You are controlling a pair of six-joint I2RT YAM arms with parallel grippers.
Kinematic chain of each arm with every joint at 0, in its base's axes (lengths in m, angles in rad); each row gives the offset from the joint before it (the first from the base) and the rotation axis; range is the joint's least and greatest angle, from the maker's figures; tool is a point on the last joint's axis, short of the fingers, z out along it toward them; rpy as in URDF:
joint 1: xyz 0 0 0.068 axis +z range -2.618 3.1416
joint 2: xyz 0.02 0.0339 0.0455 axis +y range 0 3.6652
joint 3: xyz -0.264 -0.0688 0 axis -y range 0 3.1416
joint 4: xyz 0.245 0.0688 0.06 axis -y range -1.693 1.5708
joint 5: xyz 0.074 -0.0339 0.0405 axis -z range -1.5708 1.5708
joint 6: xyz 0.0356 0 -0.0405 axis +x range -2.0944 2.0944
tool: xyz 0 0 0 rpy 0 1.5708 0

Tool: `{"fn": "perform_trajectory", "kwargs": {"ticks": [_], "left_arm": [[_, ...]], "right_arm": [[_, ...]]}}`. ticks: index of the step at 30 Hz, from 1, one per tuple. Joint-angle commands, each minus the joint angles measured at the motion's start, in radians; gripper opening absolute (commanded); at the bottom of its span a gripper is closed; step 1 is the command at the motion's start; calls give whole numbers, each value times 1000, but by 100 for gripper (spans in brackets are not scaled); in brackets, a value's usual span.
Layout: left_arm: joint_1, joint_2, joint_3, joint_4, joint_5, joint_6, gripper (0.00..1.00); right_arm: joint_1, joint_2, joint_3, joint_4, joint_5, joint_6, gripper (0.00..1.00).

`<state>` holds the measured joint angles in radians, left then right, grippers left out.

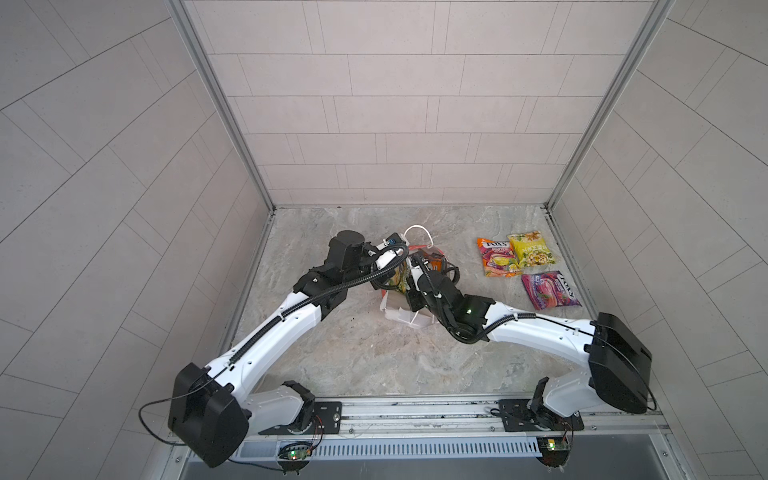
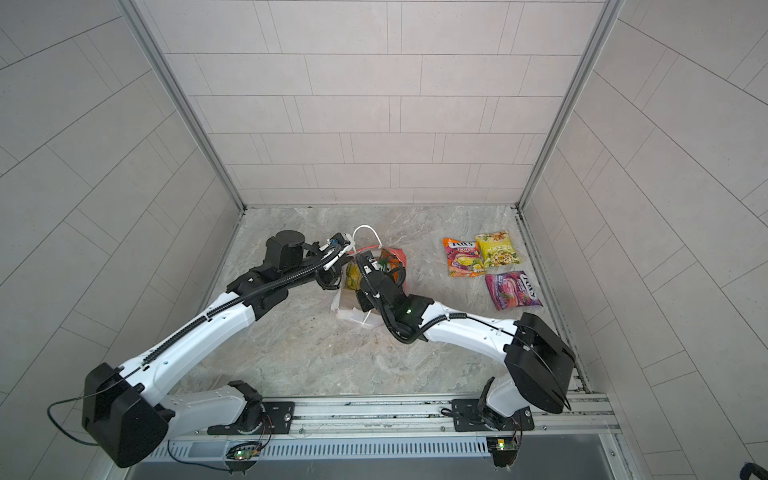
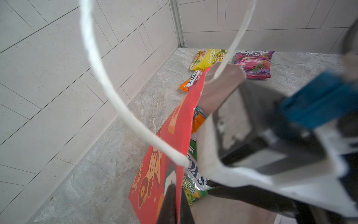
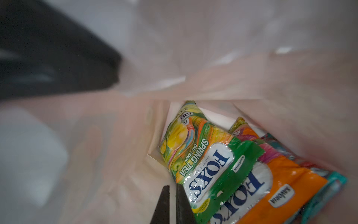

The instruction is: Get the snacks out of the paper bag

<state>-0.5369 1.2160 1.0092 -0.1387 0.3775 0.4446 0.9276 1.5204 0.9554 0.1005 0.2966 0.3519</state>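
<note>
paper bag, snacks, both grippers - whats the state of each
paper bag, mouth open, red wall pinched
left gripper, shut on the paper bag's wall
right gripper, inside the bag, nearly shut, nothing seen between
green packet, in the bag
orange packet, in the bag
teal packet, in the bag, mostly hidden
yellow packet, out of the bag
orange-pink packet, out of the bag
purple packet, out of the bag

The right gripper [image 4: 173, 201] and its wrist are filling most of the mouth of the paper bag [image 3: 168, 139], with the green packet [image 4: 211, 174] lying just beside the fingertips and bare white bag bottom showing deeper in. The cord handle [image 1: 417, 232] is looping up at the far side. The table [image 1: 374, 361] is lying open near and left, while the yellow packet [image 1: 532, 249], pink packet [image 1: 496, 257] and purple packet [image 1: 548, 289] are taking up the far right.
</note>
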Motion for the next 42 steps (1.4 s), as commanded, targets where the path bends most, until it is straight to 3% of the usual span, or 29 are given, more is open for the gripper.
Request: {"fn": "perform_trajectory", "kwargs": {"ticks": [1,7,13,17,23,28,36,42], "left_arm": [[-2,-15,-7,30,14,-3,0],[-2,-18,-9,30,14,-3,0],[-2,-25,-11,28,9,-1,0],[-2,-23,-13,31,6,1,0],[-2,-18,-9,34,12,1,0],[-2,-22,-12,35,18,0,0],[-2,-22,-13,40,25,-4,0],[-2,-23,-16,40,12,-1,0]], "right_arm": [[-1,52,-2,55,73,32,10],[-35,122,-21,111,126,110,19],[-90,187,47,-5,127,238,47],[-92,201,60,-29,132,270,54],[-105,262,97,-48,106,325,55],[-113,308,98,19,120,345,51],[-120,374,101,224,90,317,30],[-116,343,106,295,61,254,12]]}}
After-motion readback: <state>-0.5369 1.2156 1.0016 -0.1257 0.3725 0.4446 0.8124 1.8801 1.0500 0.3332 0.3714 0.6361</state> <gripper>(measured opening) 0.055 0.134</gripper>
